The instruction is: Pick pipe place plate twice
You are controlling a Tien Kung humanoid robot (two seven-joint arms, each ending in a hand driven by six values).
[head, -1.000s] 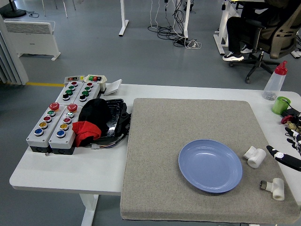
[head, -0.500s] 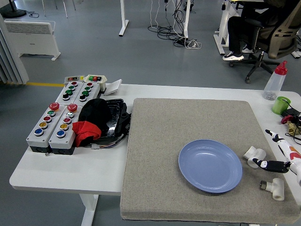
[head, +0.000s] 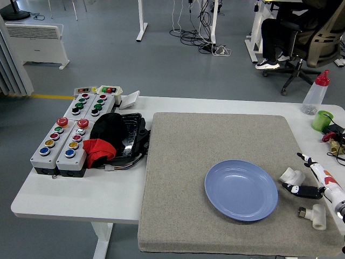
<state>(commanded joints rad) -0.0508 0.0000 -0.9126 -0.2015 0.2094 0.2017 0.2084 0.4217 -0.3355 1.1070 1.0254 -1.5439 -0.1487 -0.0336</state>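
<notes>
A blue plate (head: 241, 189) lies empty on the grey mat (head: 215, 140). Two white pipe fittings lie to its right: one (head: 291, 176) near the mat's right edge, another (head: 314, 215) with a metal end closer to the front. My right hand (head: 315, 181) comes in from the right edge and hovers over the first fitting, with its thumb and a finger spread on either side of it. It holds nothing. My left arm is out of view.
Grey button boxes (head: 64, 137) and a black and red cloth (head: 105, 137) on a black tray sit at the left. A spray bottle (head: 315, 93) and a green cup (head: 322, 120) stand at the far right. A seated person (head: 285, 27) is far behind.
My right hand has moved in from the right edge towards the first pipe fitting, and its fingers now reach around it. The fittings and plate have not moved.
</notes>
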